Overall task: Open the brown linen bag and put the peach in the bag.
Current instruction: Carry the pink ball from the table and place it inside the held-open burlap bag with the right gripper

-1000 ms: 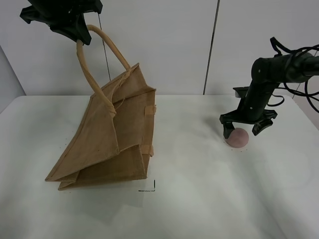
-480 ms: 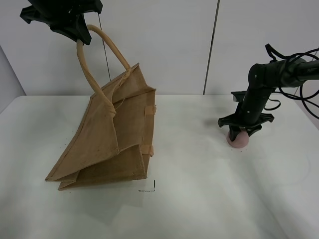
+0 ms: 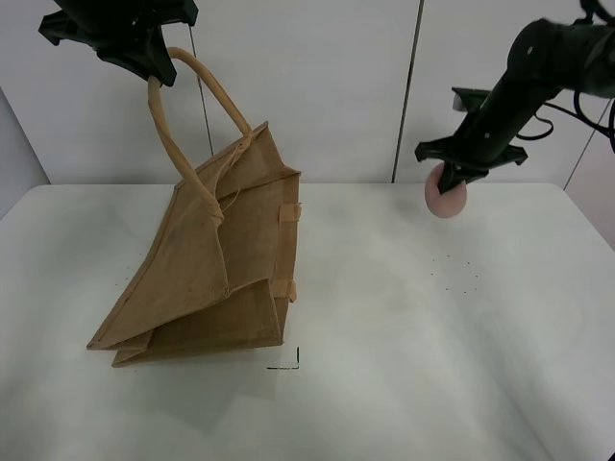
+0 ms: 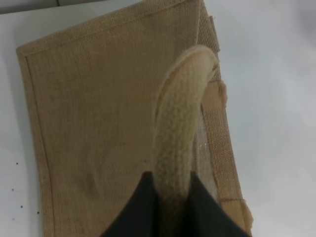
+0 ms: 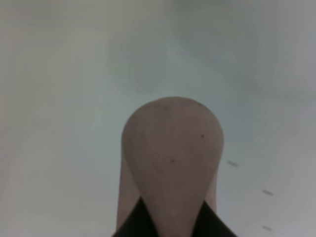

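Note:
The brown linen bag (image 3: 216, 264) leans on the table's left half, its bottom on the table. My left gripper (image 3: 152, 67) is shut on one of its light tan handles (image 3: 168, 134) and holds it up high; the handle also shows in the left wrist view (image 4: 177, 138), with the bag (image 4: 98, 123) below. The bag's mouth stands open. My right gripper (image 3: 452, 178) is shut on the pink peach (image 3: 445, 198) and holds it in the air above the table's back right. The peach shows in the lower middle of the right wrist view (image 5: 170, 158).
The white table (image 3: 404, 365) spreads under both arms. A small black corner mark (image 3: 291, 362) lies in front of the bag. Small dots (image 3: 459, 274) mark the table where the peach lay. A white wall stands behind.
My right gripper closed on the peach and lifted it off the table, up and slightly back. The left gripper and bag have not moved.

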`<action>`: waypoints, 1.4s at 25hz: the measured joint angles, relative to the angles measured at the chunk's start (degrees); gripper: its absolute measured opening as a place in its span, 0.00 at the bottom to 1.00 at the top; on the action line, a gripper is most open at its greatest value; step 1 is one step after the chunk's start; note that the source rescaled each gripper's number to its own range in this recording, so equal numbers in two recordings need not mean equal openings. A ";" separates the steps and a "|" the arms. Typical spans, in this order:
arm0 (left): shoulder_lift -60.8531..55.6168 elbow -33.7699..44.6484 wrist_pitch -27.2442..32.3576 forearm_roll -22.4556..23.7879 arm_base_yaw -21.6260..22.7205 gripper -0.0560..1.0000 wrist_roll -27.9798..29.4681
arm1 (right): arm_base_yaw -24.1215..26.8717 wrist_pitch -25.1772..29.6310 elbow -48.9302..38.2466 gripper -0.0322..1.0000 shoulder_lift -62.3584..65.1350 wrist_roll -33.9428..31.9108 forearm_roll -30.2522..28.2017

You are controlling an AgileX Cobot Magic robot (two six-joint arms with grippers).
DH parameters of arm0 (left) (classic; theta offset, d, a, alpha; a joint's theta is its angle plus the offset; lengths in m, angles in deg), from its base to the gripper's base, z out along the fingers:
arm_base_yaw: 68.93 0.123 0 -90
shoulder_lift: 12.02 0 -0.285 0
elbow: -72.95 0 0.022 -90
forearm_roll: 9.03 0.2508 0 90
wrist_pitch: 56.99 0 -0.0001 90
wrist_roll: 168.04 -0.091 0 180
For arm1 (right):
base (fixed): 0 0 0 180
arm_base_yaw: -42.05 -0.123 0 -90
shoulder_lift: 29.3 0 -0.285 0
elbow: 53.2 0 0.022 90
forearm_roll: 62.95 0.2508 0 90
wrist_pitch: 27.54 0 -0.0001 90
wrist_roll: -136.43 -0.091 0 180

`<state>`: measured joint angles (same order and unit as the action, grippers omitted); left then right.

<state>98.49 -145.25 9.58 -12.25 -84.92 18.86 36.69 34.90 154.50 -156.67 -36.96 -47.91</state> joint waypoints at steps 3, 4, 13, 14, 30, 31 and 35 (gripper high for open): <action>0.00 -0.49 0.31 -0.02 0.00 0.05 -0.05 | -1.47 3.03 3.88 0.03 0.72 5.04 7.11; 0.00 -0.85 0.31 -0.07 0.00 0.05 -0.12 | -2.29 3.55 4.83 0.03 0.73 6.16 9.19; 0.00 -3.86 0.36 -0.07 0.00 0.05 -0.65 | -16.71 -3.52 6.30 0.03 -0.13 13.70 15.36; 0.00 -3.86 0.36 -0.07 0.00 0.05 -0.71 | -18.20 -5.42 6.36 0.03 -0.72 14.10 15.50; 0.00 -3.86 0.36 -0.07 0.00 0.05 -1.56 | -28.15 -18.77 6.36 0.03 -15.45 35.05 27.38; 0.00 -3.86 0.36 -0.07 0.00 0.05 -1.56 | -28.63 -19.83 6.36 0.03 -15.99 35.37 27.63; 0.00 -3.86 0.36 -0.07 0.00 0.05 -1.56 | -30.19 -22.83 6.36 0.05 -17.28 36.44 28.01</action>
<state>98.49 -149.11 9.94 -12.31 -84.92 17.30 6.50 12.07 160.86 -173.95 -0.52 -19.90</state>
